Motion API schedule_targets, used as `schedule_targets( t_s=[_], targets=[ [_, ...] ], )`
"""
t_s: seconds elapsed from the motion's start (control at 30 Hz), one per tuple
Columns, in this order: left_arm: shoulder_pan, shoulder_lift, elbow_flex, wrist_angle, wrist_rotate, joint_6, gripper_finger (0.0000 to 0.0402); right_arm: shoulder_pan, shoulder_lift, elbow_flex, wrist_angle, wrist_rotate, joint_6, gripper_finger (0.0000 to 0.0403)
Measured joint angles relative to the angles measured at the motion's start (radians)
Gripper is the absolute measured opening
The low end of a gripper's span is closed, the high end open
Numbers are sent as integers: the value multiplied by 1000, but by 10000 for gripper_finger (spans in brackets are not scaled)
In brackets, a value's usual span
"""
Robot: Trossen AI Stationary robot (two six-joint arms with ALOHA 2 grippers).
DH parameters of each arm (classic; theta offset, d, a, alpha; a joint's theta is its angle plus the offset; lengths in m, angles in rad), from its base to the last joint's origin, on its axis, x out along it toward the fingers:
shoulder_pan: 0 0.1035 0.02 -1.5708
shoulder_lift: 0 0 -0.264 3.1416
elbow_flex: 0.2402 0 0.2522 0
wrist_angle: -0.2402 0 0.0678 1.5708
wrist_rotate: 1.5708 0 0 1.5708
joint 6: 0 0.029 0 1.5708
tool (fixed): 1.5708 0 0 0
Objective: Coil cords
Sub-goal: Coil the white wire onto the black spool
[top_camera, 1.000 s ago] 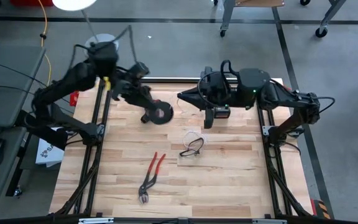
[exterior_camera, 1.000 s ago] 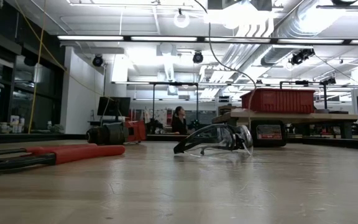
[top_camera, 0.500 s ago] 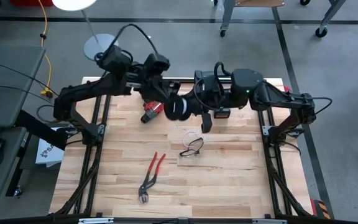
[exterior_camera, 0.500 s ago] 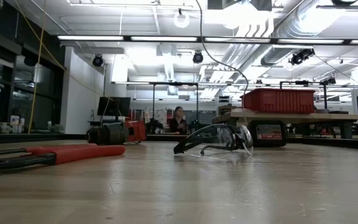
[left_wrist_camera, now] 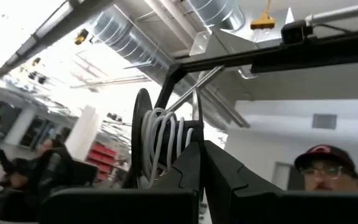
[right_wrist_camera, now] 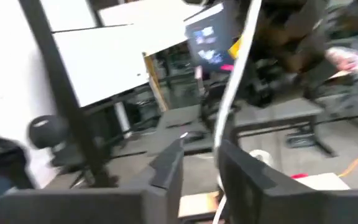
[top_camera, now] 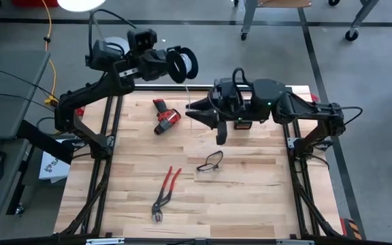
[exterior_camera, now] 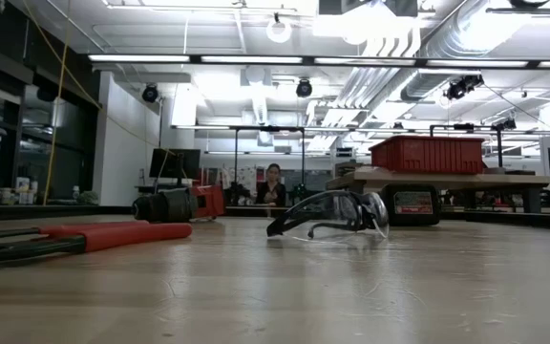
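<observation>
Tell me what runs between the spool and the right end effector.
In the high view, only the thin white cord crosses that stretch, from the spool in the left end effector toward the right end effector.

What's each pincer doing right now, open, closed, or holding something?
Left pincer: closed on the black spool, raised above the table's far edge.
Right pincer: opening at the white cord, above the table.
</observation>
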Motion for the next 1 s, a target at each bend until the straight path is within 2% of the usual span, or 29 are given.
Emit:
schedule_targets(
  t_s=[0.13, 0.23, 0.37, 0.63, 0.87, 1.0],
  targets=[
    [7, -14, -2, -11, -23, 54, 0, 9, 18, 2, 19, 95, -45, 139],
    [8, -26, -2, -7, -43, 79, 0, 8, 42, 1, 20, 105, -48, 154],
    [16, -28, -2, -8, -84, 102, 0, 8, 62, 1, 40, 90, -65, 155],
    [19, -31, -2, -4, -79, 91, 0, 27, 51, 1, 61, 217, -113, 152],
    [19, -47, -2, 5, -79, 92, 0, 105, 25, 1, 38, 485, -316, 152],
    [19, -46, -2, 0, -83, 92, 0, 90, 38, 1, 30, 507, -333, 152]
  ],
)
